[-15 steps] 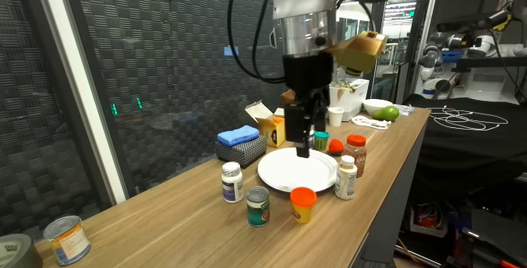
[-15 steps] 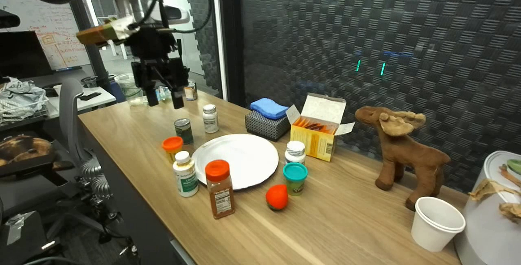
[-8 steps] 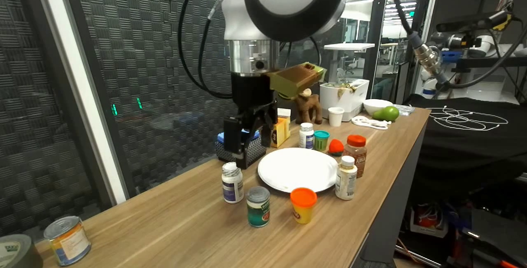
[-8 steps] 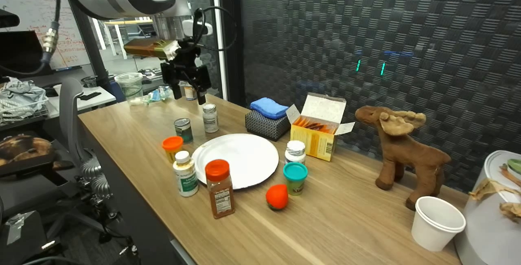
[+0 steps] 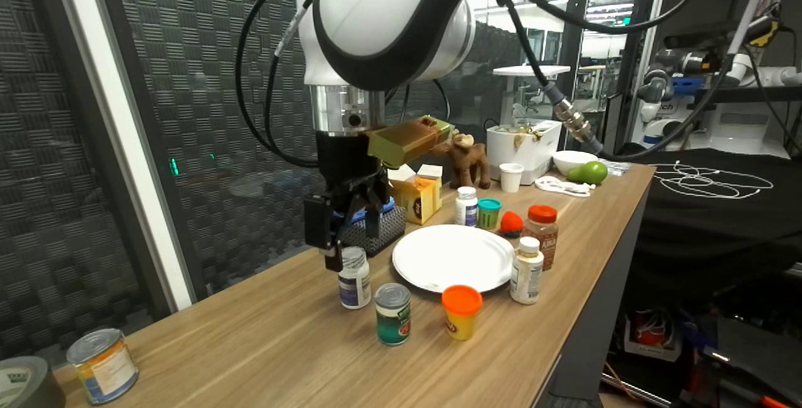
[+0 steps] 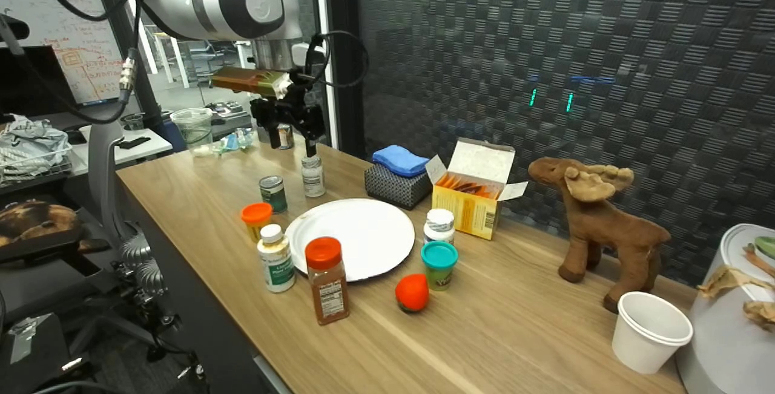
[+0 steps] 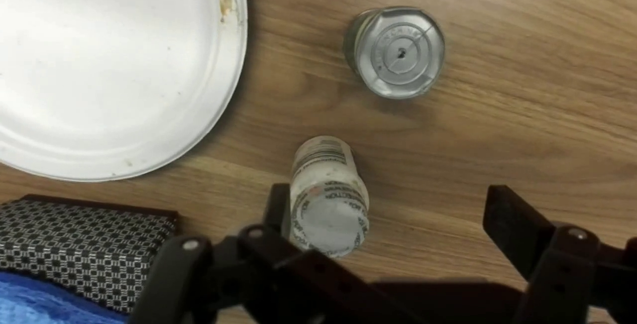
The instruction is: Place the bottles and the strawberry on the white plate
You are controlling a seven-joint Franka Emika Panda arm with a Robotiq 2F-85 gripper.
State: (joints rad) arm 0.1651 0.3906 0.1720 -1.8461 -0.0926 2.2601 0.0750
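Since the earlier frames, the arm (image 5: 369, 13) has been shifted and its jaws lowered to a small white bottle (image 7: 329, 197); the bottle itself is unmoved. Dark lettering is printed around its cap, part of it appearing to read "ECTION"; the lined panel on its body is too fine to be read. On the red-capped bottle (image 5: 544, 239), large letters ending in "KA" are noted. White print on a green ground, too small to be read with certainty, is borne by the green-labelled bottle (image 6: 276, 261). On a white machine (image 5: 666, 108) in the background, "etch" is legible.

The jaws are found spread wide, with nothing gripped. In the wrist view the small white bottle is seen between them, just beside the jaw at picture left; whether it is touched cannot be told. It is stood upright on the surface (image 5: 250, 345), near the white plate (image 5: 454, 257). The strawberry (image 6: 412, 293) is located across the plate, well apart from the jaws.
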